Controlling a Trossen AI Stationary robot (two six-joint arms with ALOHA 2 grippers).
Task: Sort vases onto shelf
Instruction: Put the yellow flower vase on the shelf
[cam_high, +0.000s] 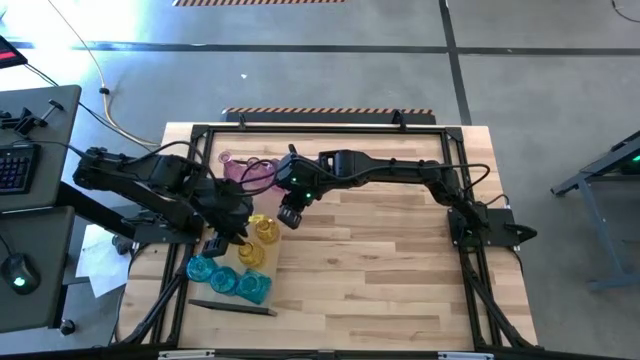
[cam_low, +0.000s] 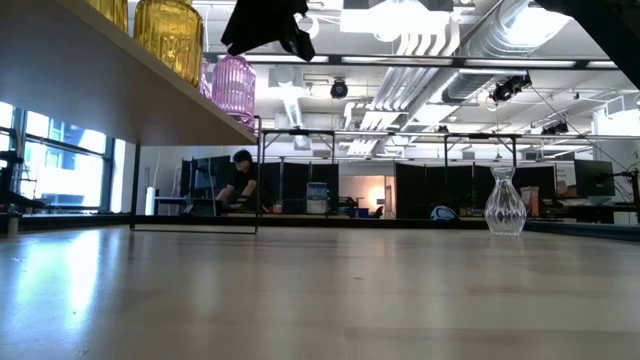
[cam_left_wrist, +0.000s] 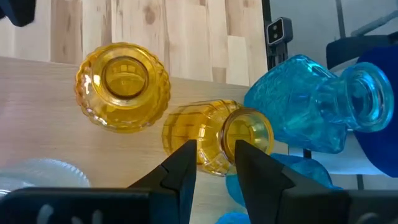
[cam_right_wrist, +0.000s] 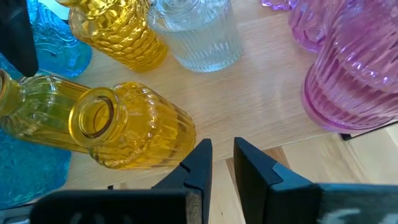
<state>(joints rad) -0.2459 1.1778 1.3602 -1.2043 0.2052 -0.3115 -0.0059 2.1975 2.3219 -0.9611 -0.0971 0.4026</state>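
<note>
Overhead, the left gripper (cam_high: 228, 240) hangs over the shelf (cam_high: 205, 240) on the table's left side, among the yellow vases (cam_high: 262, 232). From its own wrist, its fingers (cam_left_wrist: 180, 171) stand a little apart, close above the neck of a ribbed yellow bottle (cam_left_wrist: 214, 138); whether they grip it I cannot tell. Beside that bottle stands a round yellow vase (cam_left_wrist: 122, 86), and a blue vase (cam_left_wrist: 314, 102) leans at the other side. Nearer the front edge sit the blue vases (cam_high: 228, 278), with pink vases (cam_high: 250, 172) toward the back. Further right, the right gripper (cam_high: 291, 216) hovers just off the shelf's edge, its fingers (cam_right_wrist: 258, 165) nearly together and empty, near a yellow jar (cam_right_wrist: 124, 127) and a clear glass (cam_right_wrist: 199, 34). A clear vase (cam_low: 505, 203) stands alone on the table.
</note>
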